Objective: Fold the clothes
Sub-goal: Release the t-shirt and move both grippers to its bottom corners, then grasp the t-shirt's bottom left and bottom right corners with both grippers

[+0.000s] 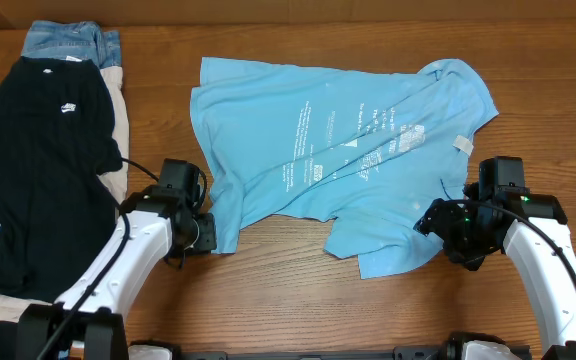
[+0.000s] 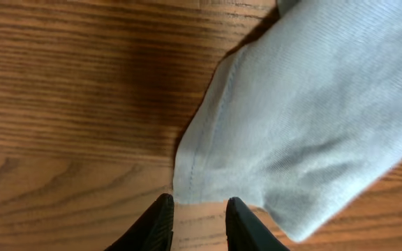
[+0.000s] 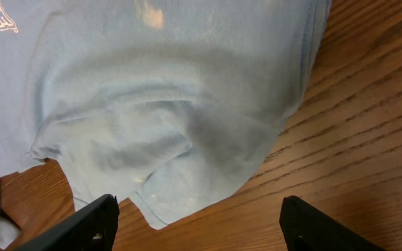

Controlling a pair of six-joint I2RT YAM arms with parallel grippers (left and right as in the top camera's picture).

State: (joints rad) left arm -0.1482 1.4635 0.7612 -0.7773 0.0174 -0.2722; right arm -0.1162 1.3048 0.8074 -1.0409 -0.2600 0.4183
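- The left gripper sits low at the near edge, at 8 o'clock from the light-blue T-shirt. Its fingers stand a narrow gap apart with bare wood between them. The shirt's hemmed corner lies just ahead of the tips, and nothing is gripped.
- The right gripper is at 4 o'clock from the shirt. Its fingers are spread wide, holding nothing, and a rounded fold of the blue fabric lies ahead of them, reaching into the gap.
- The T-shirt lies rumpled and unfolded in the middle of the wooden table. Its white print faces up. A small white tag shows toward 2 o'clock (likely the neck label, though it is too small to be sure).
- A black T-shirt with a small white logo lies at 9 o'clock on a beige cloth, well apart from the blue one.
- Blue jeans peek out at 10 o'clock, at the far edge behind the black shirt.
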